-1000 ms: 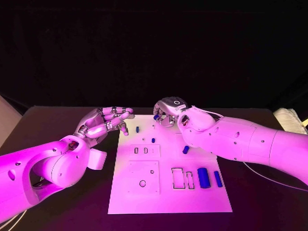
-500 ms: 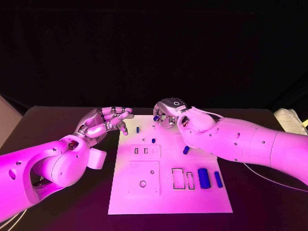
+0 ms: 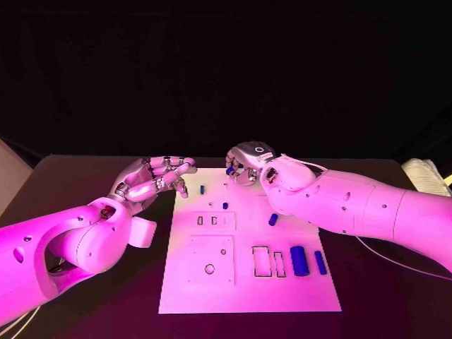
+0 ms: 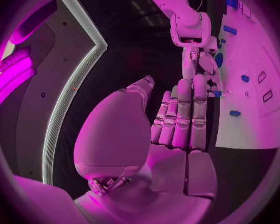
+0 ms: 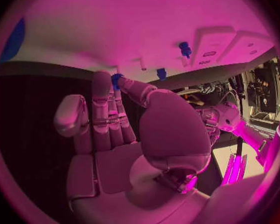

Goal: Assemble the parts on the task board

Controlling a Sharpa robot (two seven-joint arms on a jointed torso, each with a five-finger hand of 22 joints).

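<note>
the right hand point(image 3: 248, 161) is seen above the far edge of the task board point(image 3: 248, 282), its fingers curled downward; a small blue part point(image 3: 229, 171) is pinched at its fingertips, and the same blue piece point(image 5: 117, 78) is seen between thumb and fingertip in the right wrist view. how much of that part is covered by the fingers cannot be made out. the left hand point(image 3: 152, 181) is held just off the board's left edge, near its far corner, fingers drawn together side by side and reaching out nearly straight from the palm; nothing is seen in it, and in the left wrist view its fingers point(image 4: 180, 112) lie close together with no piece between them.

on the board, a small blue peg point(image 3: 202, 190) stands near the far left corner, close to the left hand's fingertips, and another small peg point(image 3: 224, 205) stands a little nearer the middle. a short blue piece point(image 3: 273, 219) lies tilted beside the right forearm, which hides part of the board's right side behind it. nearer the front, a thick blue cylinder point(image 3: 299, 260) and a thin blue bar point(image 3: 320, 263) lie side by side to the right of two rectangular slots point(image 3: 260, 260). two small slots point(image 3: 207, 221) and an oval hole point(image 3: 209, 269) are seen on the left half; whether anything sits in them is too small to tell.

the board's near edge and front corners lie uncovered, with bare black table point(image 3: 389, 296) on both sides of it
</note>
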